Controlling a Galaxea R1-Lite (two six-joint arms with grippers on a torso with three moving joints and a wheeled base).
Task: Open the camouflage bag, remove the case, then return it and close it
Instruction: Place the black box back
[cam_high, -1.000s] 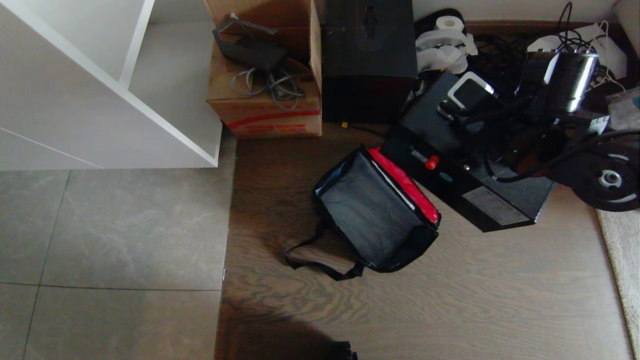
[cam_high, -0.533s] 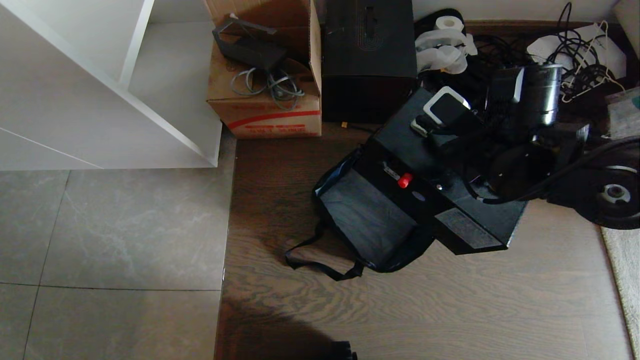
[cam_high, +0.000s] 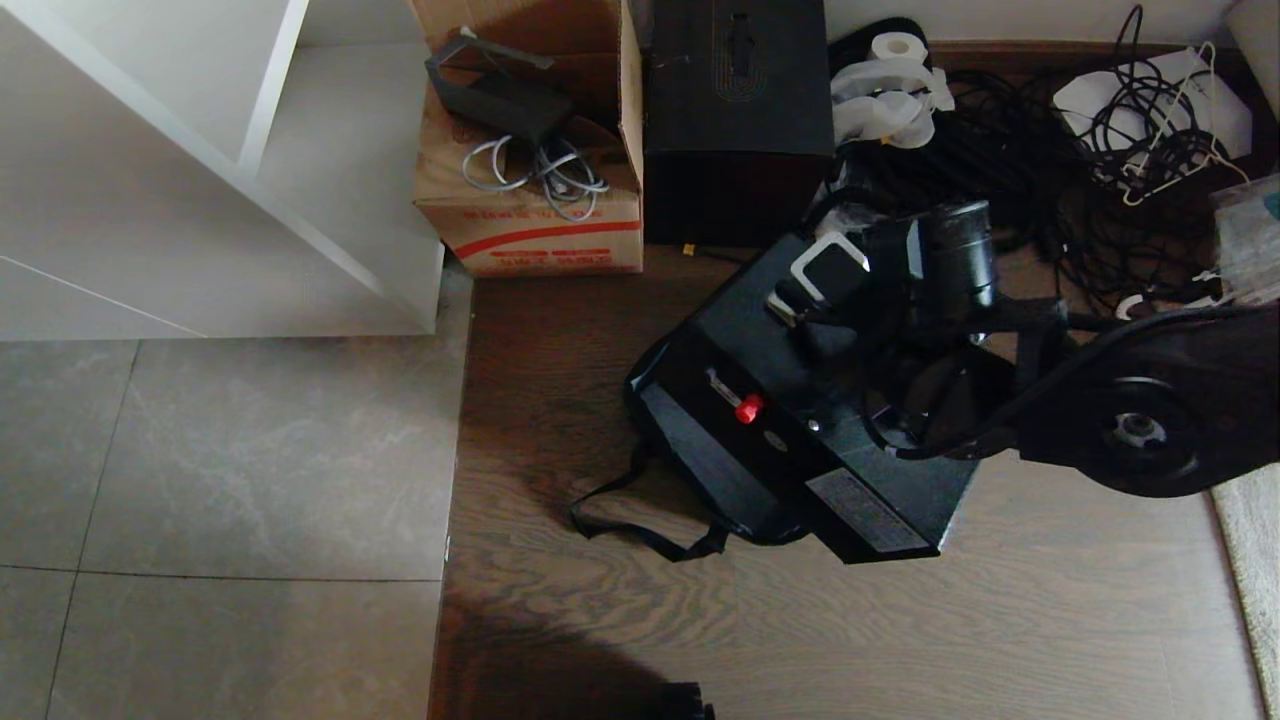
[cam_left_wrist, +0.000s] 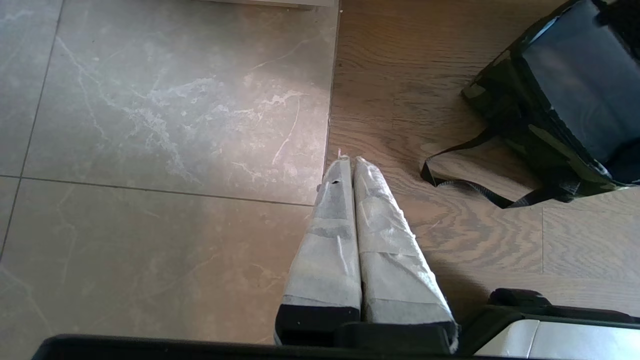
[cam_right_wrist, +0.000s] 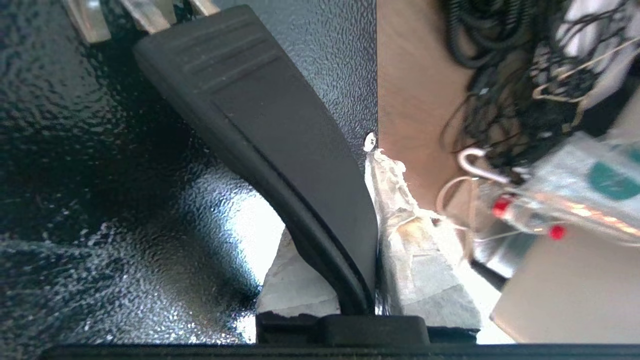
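Nearest you, the left gripper hangs over the seam between grey tile and wood floor, its taped fingers pressed together on nothing. Farther in, the soft green-and-black camouflage bag lies open on the wood, black strap looped toward you. Your right gripper is clenched on the black handle of the flat black rigid case — the case hangs tilted over the bag's right side, covering most of its opening. Beyond stand a tall black box and, to its left, a brown cardboard carton.
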